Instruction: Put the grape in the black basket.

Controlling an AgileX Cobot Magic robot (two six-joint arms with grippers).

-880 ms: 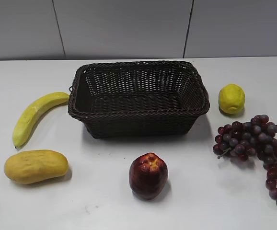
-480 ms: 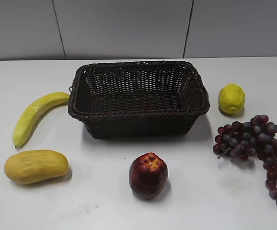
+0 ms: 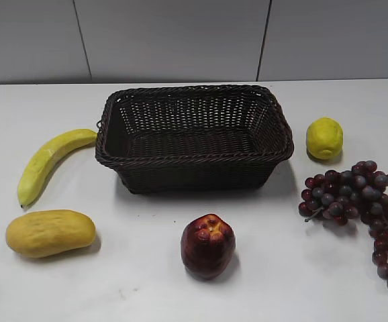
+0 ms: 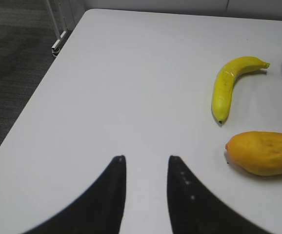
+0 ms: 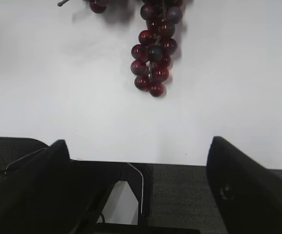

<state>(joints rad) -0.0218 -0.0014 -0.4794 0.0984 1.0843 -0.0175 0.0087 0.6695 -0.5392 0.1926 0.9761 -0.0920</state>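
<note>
The grape bunch point(image 3: 355, 193) lies on the white table at the right, dark red-purple, trailing toward the front right corner. Its lower tip shows at the top of the right wrist view point(image 5: 154, 53). The black basket point(image 3: 194, 160) stands empty at the middle back, left of the bunch. My right gripper point(image 5: 137, 142) is wide open and empty, off the table's front edge, short of the bunch. My left gripper point(image 4: 147, 158) is open and empty over bare table at the left, apart from all fruit. Neither gripper shows in the exterior view.
A dark red apple point(image 3: 208, 245) sits in front of the basket. A lemon point(image 3: 324, 138) sits right of the basket, behind the grapes. A banana point(image 3: 46, 163) and a yellow-orange mango point(image 3: 50, 232) lie at the left, also in the left wrist view.
</note>
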